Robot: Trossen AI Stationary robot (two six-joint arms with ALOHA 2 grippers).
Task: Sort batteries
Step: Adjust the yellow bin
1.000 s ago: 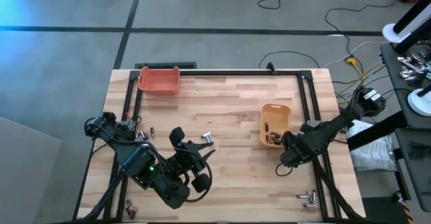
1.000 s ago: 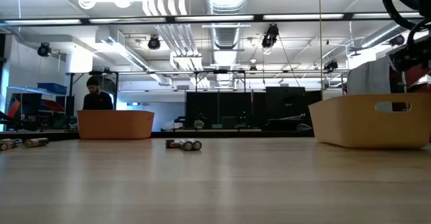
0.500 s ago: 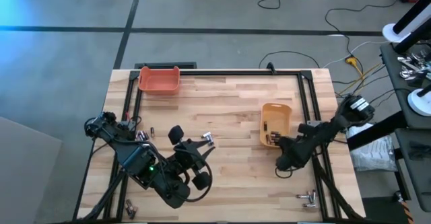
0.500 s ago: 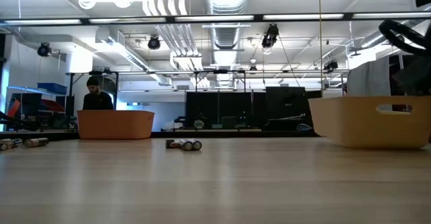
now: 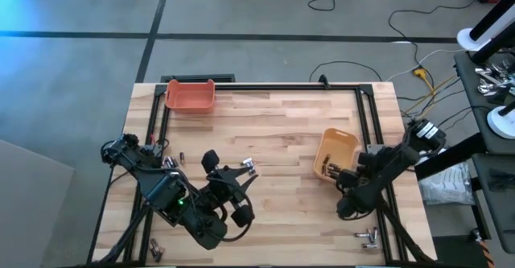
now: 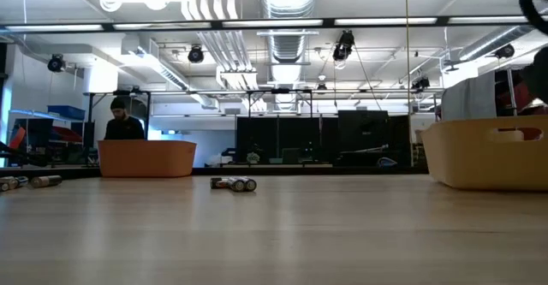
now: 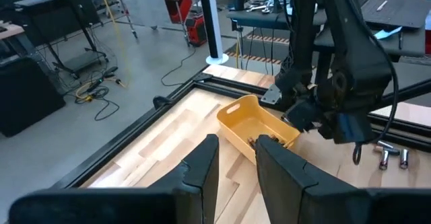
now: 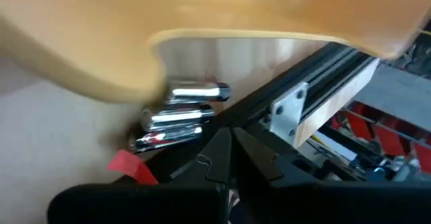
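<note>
The yellow bin [image 5: 335, 154] stands askew on the table's right half, with dark batteries [image 5: 327, 168] in its near end. It also shows in the low view [image 6: 488, 157] and the left wrist view [image 7: 250, 122]. My right gripper [image 5: 346, 194] is shut just at the bin's near end; the bin's wall [image 8: 135, 42] shows close above its fingers. Silvery batteries [image 5: 368, 236] lie near the front right corner [image 8: 182, 109]. My left gripper [image 5: 241, 189] is open and empty at centre-left, high above the table. The orange bin [image 5: 190, 95] stands far left. My right gripper lies against or just beside the yellow bin's near end [image 5: 336, 174], its shut fingers [image 8: 225, 150] slanting down toward the table's far right side. Its own body hides the place, so I cannot tell whether it touches the bin.
More batteries lie at the left edge [image 5: 166, 162], at the front left corner [image 5: 153, 249] and mid-table in the low view [image 6: 233, 183]. A black frame rail [image 5: 372, 131] runs along the right side. A person [image 6: 124, 122] shows in the room beyond.
My right gripper has moved only a little. The yellow bin has slid toward the right and near edges and turned about, so it now stands askew. My left arm has kept still.
</note>
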